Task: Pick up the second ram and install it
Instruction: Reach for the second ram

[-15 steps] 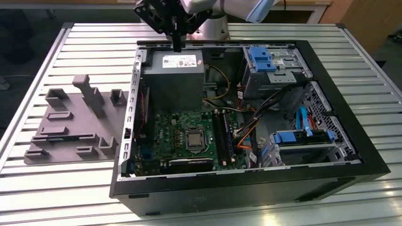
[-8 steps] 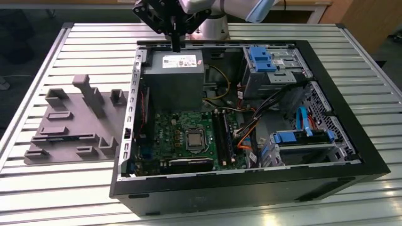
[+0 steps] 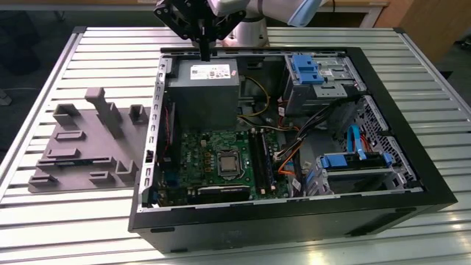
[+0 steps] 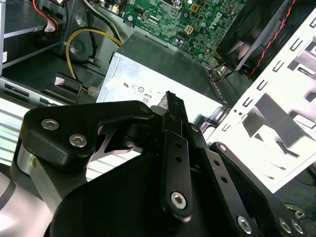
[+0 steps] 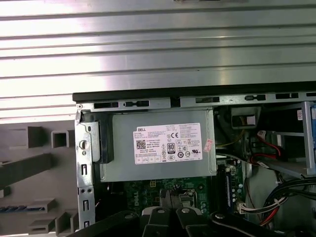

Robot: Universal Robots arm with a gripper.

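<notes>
The second ram is a thin blue-green strip lying flat in a slot of the grey holder, to the exterior view's left of the open computer case. The first wrist view catches its end. My gripper hangs above the case's back edge, over the grey power supply, well away from the ram. Its fingers are shut together with nothing between them, as both wrist views show. The black memory slots run along the green motherboard.
Blue drive brackets and bundled cables fill the case's side at the exterior view's right. The holder has upright posts. The case stands on a slatted metal table.
</notes>
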